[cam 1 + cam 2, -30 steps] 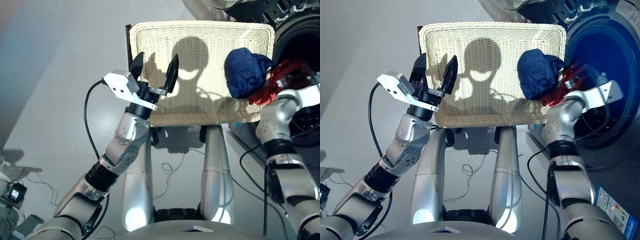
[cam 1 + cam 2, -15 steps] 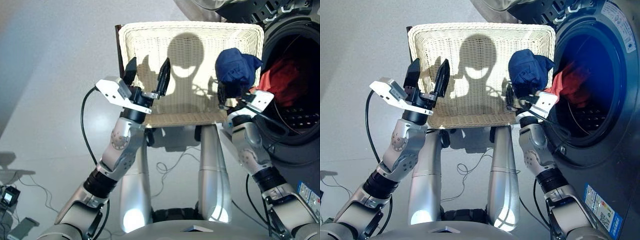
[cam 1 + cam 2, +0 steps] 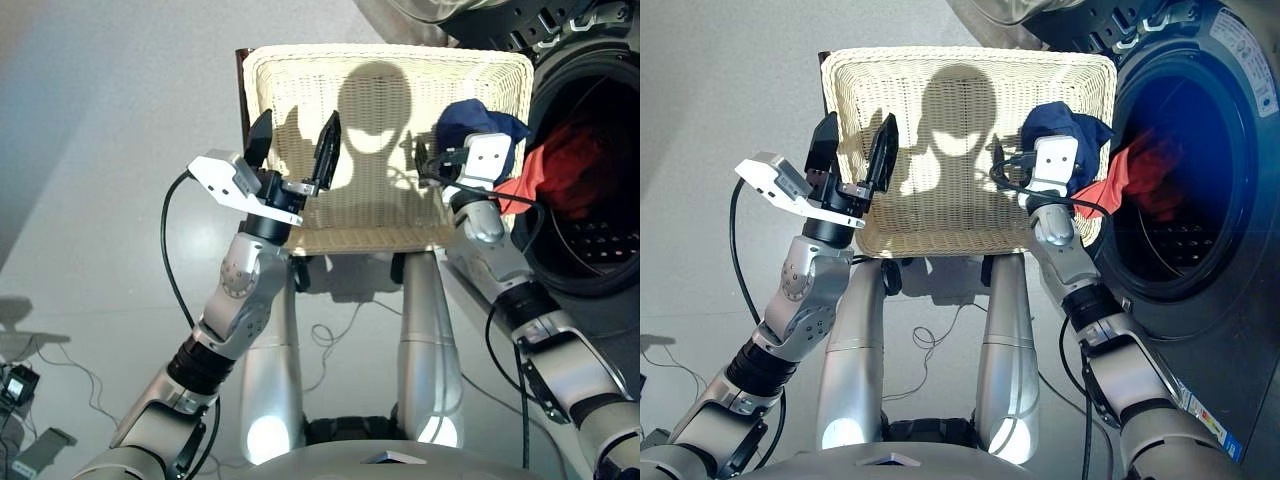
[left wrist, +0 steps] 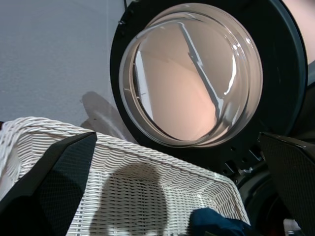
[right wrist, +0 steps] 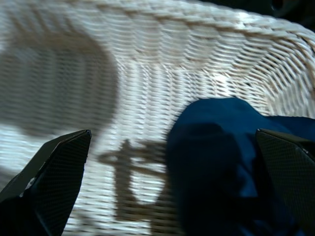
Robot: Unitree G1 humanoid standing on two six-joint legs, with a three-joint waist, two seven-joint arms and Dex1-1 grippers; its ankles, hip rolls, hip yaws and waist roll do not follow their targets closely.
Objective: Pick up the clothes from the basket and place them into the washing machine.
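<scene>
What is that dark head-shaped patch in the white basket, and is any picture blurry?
In both eye views it is a shadow on the basket floor, cast under strong light. The right wrist view is soft: weave and dark blue bundle are smeared. In the left wrist view the glass door carries bright glare streaks.
</scene>
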